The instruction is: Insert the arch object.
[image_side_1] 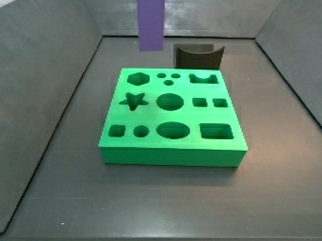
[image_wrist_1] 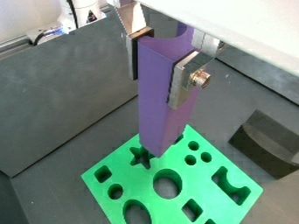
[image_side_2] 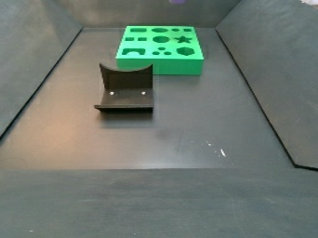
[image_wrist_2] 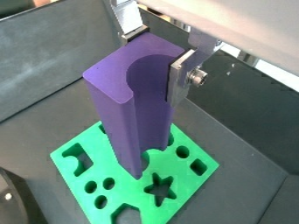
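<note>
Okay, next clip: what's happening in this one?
The gripper holds a tall purple bar upright over the green board, its silver fingers clamped on the bar's sides in both wrist views. The bar has a rounded hollow along one face. A dark L-shaped fixture stands on the floor beside the board.

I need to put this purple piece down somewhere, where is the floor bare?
The claw holds the purple bar over the green board. Bare floor lies in front of the fixture, towards the near edge, and beside it along the wall. It is crowded between board and fixture.
</note>
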